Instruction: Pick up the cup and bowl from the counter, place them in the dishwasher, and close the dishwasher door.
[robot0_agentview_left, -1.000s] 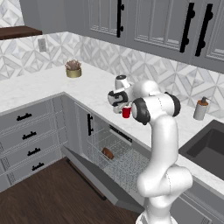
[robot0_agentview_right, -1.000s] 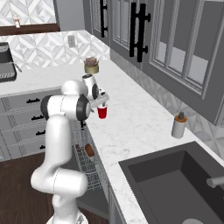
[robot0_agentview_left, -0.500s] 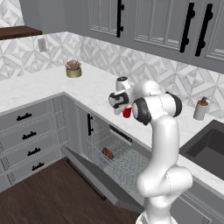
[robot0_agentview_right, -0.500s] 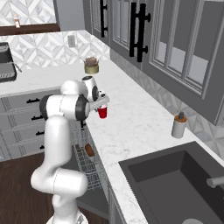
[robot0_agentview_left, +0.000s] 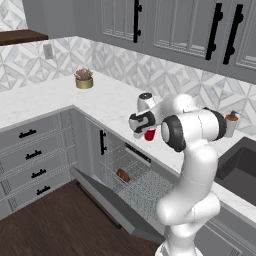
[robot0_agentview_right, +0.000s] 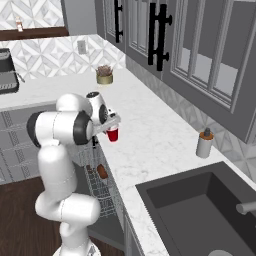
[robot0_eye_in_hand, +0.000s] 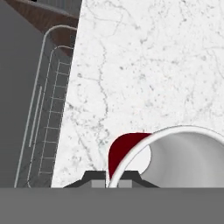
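Observation:
The red cup (robot0_agentview_left: 149, 134) (robot0_agentview_right: 113, 134) is at the front edge of the white marble counter (robot0_agentview_left: 107, 100) (robot0_agentview_right: 150, 125). My gripper (robot0_agentview_left: 143, 129) (robot0_agentview_right: 110, 127) (robot0_eye_in_hand: 107, 180) is shut on its white rim, one finger inside and one outside. The hand view shows the cup's (robot0_eye_in_hand: 126, 148) red wall and white inside close up. I cannot tell whether the cup rests on the counter or hangs just above it. Below, the dishwasher door (robot0_agentview_left: 102, 200) lies dropped open. The dark brown bowl (robot0_agentview_left: 123, 175) (robot0_agentview_right: 102, 171) sits in the grey wire rack (robot0_agentview_left: 142, 182) (robot0_agentview_right: 95, 187).
A grey soap dispenser (robot0_agentview_left: 230, 124) (robot0_agentview_right: 204, 144) stands by the dark sink (robot0_agentview_left: 242, 165) (robot0_agentview_right: 200, 210). A gold pot with a plant (robot0_agentview_left: 84, 80) (robot0_agentview_right: 104, 76) sits near the counter's corner. Grey drawers (robot0_agentview_left: 30, 150) flank the dishwasher, and upper cabinets hang above.
The fingers have closed from wide open onto the cup's rim. The arm and the cup have moved towards the counter's front edge.

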